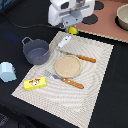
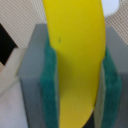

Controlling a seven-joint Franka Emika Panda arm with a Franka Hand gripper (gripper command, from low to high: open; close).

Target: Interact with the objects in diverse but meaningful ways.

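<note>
In the wrist view, a yellow banana (image 2: 75, 60) fills the picture, and my gripper (image 2: 78, 87) is shut on it, with green pads (image 2: 50, 95) pressed to both sides. In the exterior view the gripper (image 1: 71, 27) hangs over the far edge of the striped placemat (image 1: 95, 90), and only the banana's yellow tip (image 1: 73, 31) shows below it. A small white piece (image 1: 65, 41) lies just in front of it. The grey-blue two-handled pot (image 1: 36, 51) stands at the exterior view's left. The flat yellow box (image 1: 35, 83) and the pale blue carton (image 1: 7, 71) lie nearer the front left.
A round tan plate (image 1: 67, 65) sits mid-mat, with a wooden-handled knife (image 1: 80, 57) behind it and a fork (image 1: 65, 80) in front. A bowl (image 1: 122, 17) stands on a pinkish board (image 1: 107, 27) at the far right.
</note>
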